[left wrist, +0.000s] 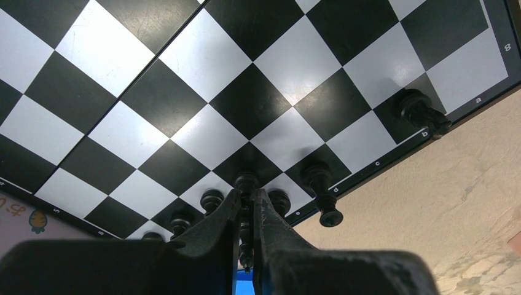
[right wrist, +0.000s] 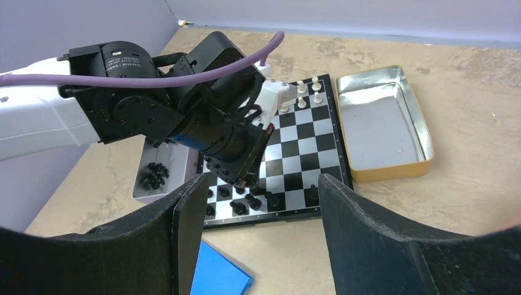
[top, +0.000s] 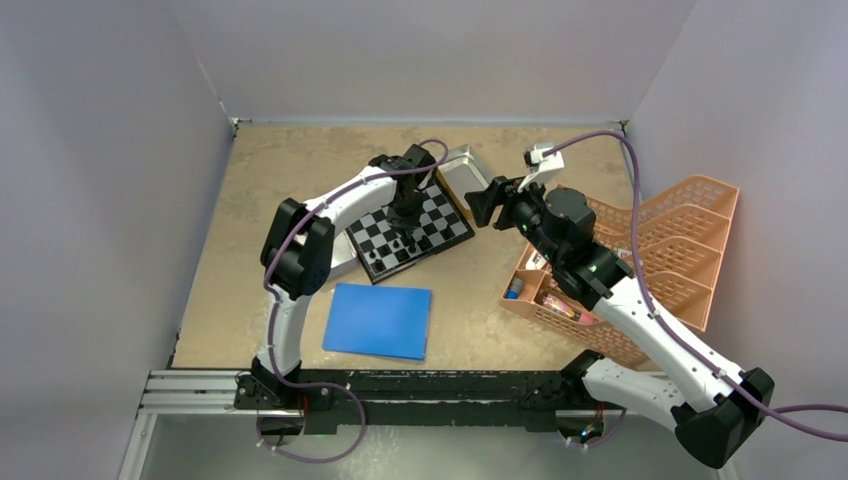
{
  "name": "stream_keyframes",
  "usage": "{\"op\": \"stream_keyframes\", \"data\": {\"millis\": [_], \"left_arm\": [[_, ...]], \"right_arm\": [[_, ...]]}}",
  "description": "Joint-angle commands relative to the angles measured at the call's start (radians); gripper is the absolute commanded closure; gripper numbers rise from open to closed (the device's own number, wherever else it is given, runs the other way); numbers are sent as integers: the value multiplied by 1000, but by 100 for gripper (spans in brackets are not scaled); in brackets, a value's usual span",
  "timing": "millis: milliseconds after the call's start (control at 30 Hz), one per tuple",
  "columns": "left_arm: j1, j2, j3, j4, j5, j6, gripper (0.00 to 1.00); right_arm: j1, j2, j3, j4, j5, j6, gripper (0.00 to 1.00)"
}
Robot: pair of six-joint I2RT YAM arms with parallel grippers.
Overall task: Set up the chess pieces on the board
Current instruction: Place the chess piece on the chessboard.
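1. The left gripper [left wrist: 247,203] is clamped on a black piece [left wrist: 246,182] at the board's [left wrist: 252,98] edge row.
2. The right gripper [right wrist: 259,200] hangs apart, empty, off the board.
3. Crowded neighbours [left wrist: 279,200] could topple if the fingers [left wrist: 224,215] open askew.

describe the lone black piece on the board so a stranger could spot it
Find the board, then its edge row facing the blue sheet, where the black pieces stand. Most crowd under the left gripper; this piece stands alone, past an empty square, one square short of the corner by the tin.
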Motion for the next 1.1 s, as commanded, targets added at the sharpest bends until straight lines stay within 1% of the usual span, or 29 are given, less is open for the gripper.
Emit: {"op": "stream_keyframes", "data": {"millis": [0, 400, 500, 600, 700, 900, 1067], "left_arm": [[-3, 10, 25, 32, -19, 27, 93], [-2, 6, 22, 37, -19, 37, 92], [-2, -1, 22, 33, -15, 37, 88], [-3, -17, 19, 36, -20, 34, 82], [-3, -43, 19, 49, -16, 34, 79], [-3, -117, 4, 82, -26, 32, 78], [17, -177, -30, 94, -45, 17, 80]], "right_arm": [[-3, -11, 1, 36, 4, -10, 31], [-3, -8, 1, 37, -2, -10, 31], [-3, -6, 0, 39, -1, -10, 31], [-3, -2, -3, 44, -9, -10, 31], [-3, 5, -6, 49, -20, -9, 31], [-3, 13, -5, 40, -3, -24, 30], [-2, 0, -17, 53, -13, -21, 30]]}}
